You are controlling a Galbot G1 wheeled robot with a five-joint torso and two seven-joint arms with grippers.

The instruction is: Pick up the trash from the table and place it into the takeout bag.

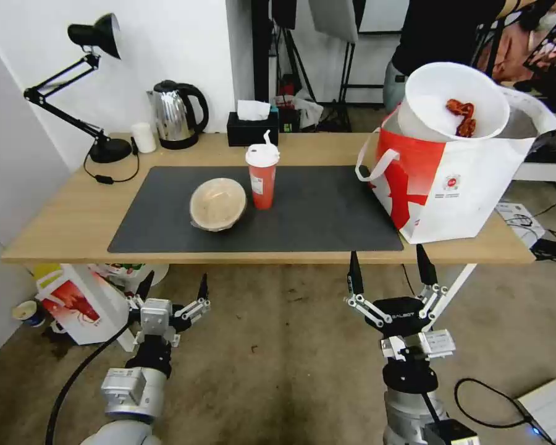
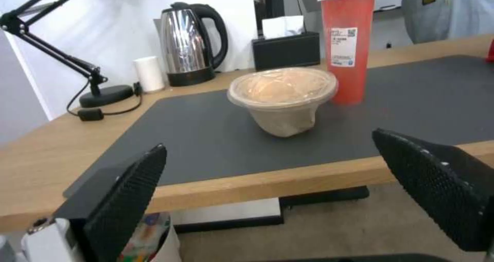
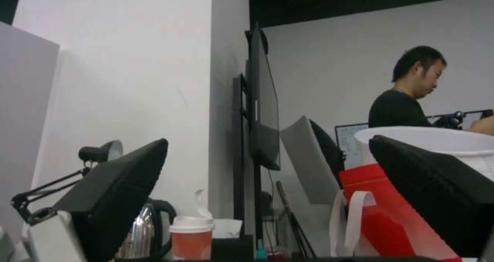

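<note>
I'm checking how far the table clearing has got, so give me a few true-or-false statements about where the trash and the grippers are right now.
1. The large white bowl with crayfish scraps sits tilted in the mouth of the takeout bag. True.
2. The red paper cup is already in the bag. False: it stands upright on the dark grey mat, beside the shallow tan bowl.
3. The left gripper holds the tan bowl. False: it is open and empty, below the table's near edge.
4. The right gripper is open, in front of the table near the bag. True.
5. The tan bowl lies upside down. False: it sits upright, with a clear film cover.
</note>
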